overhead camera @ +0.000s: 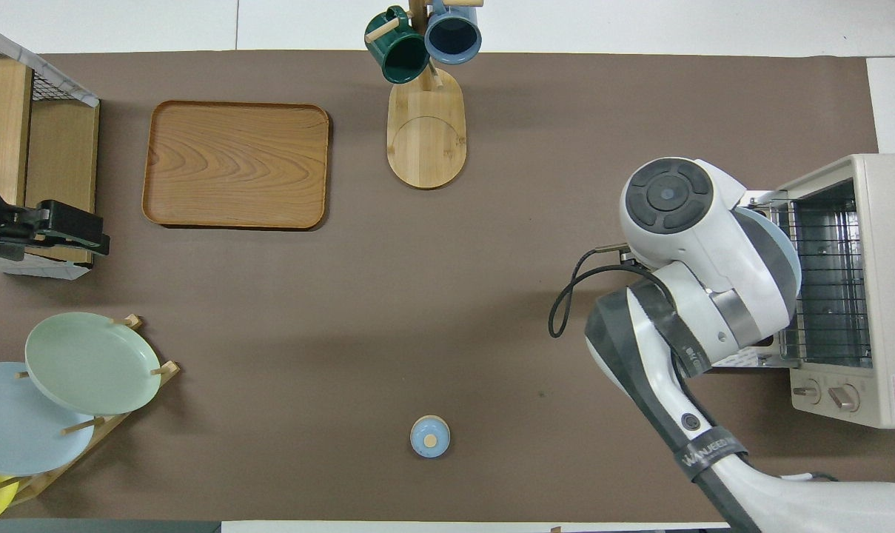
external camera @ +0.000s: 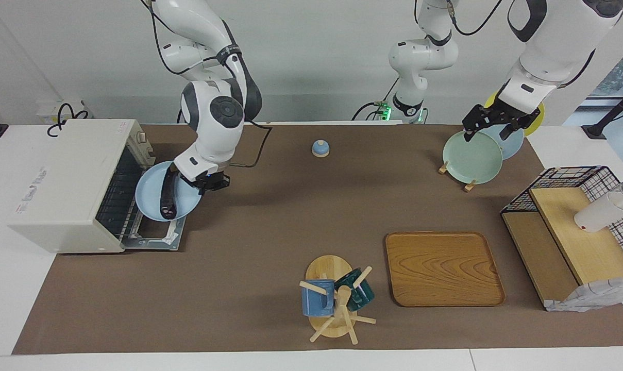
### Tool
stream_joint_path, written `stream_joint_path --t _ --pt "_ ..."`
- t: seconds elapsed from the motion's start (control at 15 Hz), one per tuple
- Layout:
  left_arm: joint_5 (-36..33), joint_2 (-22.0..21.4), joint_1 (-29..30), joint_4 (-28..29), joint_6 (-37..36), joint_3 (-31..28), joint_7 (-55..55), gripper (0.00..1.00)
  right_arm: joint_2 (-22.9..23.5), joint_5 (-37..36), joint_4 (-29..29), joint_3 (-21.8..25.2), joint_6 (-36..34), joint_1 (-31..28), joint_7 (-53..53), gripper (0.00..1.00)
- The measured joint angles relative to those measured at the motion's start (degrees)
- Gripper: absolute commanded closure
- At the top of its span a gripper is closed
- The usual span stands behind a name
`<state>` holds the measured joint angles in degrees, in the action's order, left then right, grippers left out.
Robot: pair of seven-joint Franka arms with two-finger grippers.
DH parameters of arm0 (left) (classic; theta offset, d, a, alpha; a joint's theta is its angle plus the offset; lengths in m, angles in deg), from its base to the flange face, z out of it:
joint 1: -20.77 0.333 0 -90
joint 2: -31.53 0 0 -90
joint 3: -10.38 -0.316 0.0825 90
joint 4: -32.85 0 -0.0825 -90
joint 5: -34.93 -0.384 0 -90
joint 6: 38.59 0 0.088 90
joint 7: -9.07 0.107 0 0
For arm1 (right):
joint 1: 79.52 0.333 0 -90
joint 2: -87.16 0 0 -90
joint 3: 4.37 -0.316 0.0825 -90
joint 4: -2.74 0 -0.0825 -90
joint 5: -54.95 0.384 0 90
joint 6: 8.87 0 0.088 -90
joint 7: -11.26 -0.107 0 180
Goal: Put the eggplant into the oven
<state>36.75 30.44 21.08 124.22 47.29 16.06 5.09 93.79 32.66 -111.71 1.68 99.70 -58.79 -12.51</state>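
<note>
Brown matting is spread over the tabletop, with a white wall at the robots' end. Nearest the robots, a green plate is stood in a rack, and the left pincer is held over it; it is wide open. At the right arm's end, a pale blue plate is gripped by the closed right pincer and held tilted over the lowered door of the oven. The eggplant is seen lying on that plate
</note>
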Motion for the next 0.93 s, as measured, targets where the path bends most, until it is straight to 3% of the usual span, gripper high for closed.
stream_joint_path --t 0.87,0.93 --pt "0.0 0.0 0.0 0.0 0.0 0.0 0.0 0.00 -1.2 -1.8 -4.7 -0.2 5.8 -14.7 15.8 1.00" --pt "0.0 0.0 0.0 0.0 0.0 0.0 0.0 0.00 -1.2 -1.8 -4.7 -0.1 6.0 -15.3 16.9 0.90"
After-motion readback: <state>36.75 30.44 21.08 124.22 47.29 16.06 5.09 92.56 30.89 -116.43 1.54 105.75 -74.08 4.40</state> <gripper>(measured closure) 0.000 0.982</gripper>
